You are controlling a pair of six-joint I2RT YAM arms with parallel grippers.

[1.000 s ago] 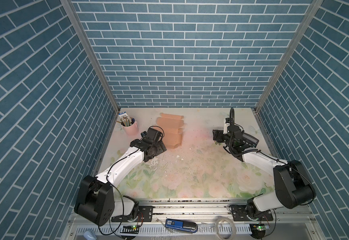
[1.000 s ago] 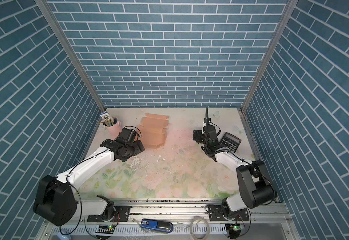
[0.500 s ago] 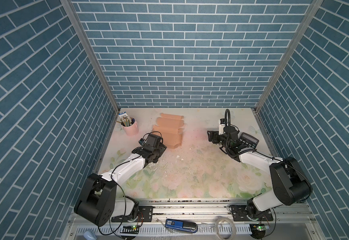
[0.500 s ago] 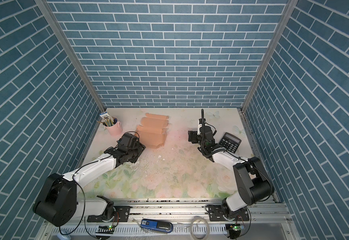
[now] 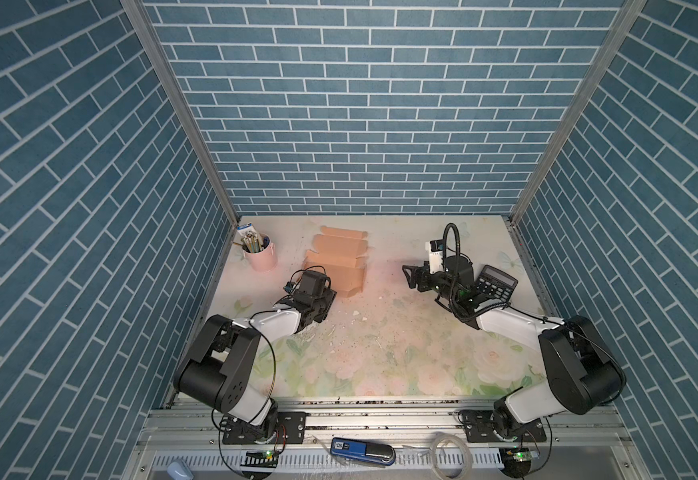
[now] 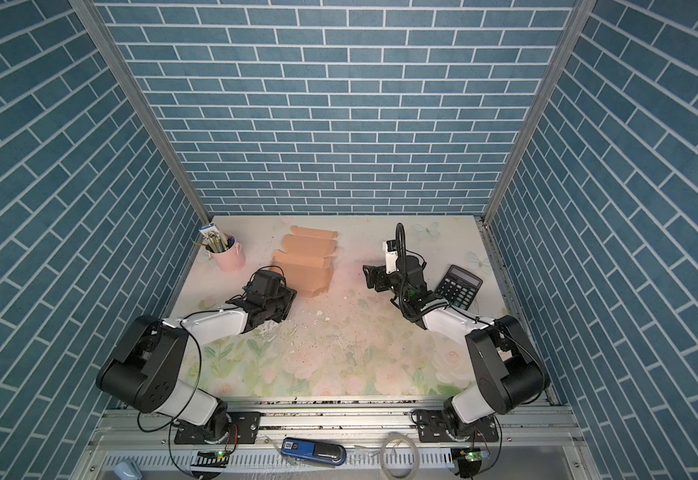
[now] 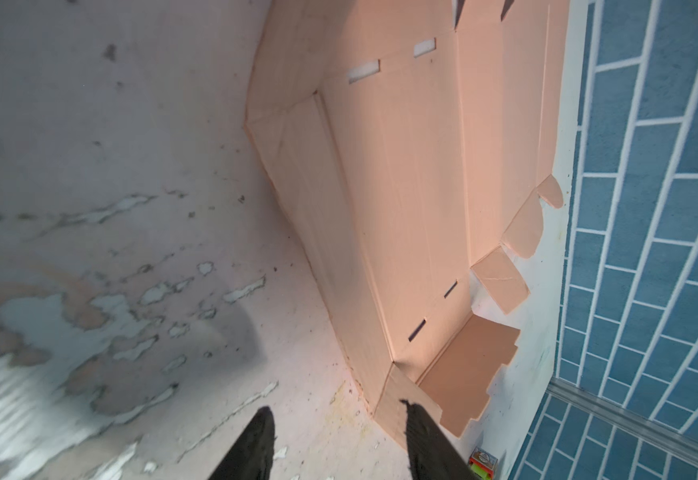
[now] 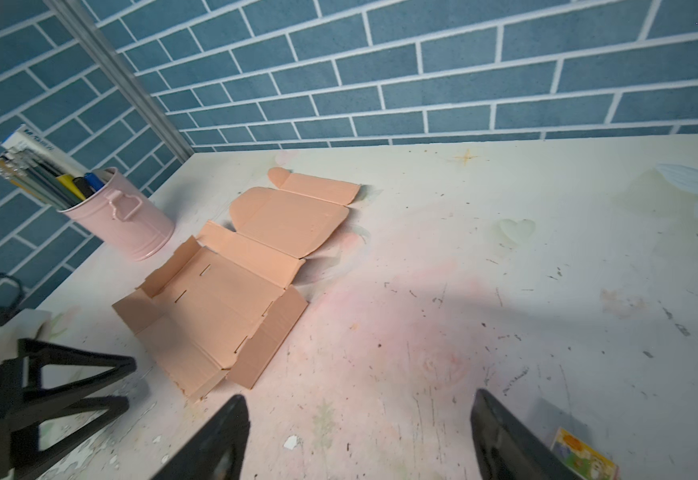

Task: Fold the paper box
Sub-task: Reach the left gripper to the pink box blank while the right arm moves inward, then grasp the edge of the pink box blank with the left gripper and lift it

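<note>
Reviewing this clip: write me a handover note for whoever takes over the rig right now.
Left tool: jaws apart, low at the near left corner of the paper box, one fingertip at a corner flap; nothing gripped.
Right tool: open, empty, apart from the box, to its right.
Box: unfolded on the table, back left; side flaps partly raised.
Done: nothing locked.
To do: raise walls, tuck flaps, close lid.

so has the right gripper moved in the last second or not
Yes. The right gripper has shifted left in both top views, away from the calculator and toward the paper box.
</note>
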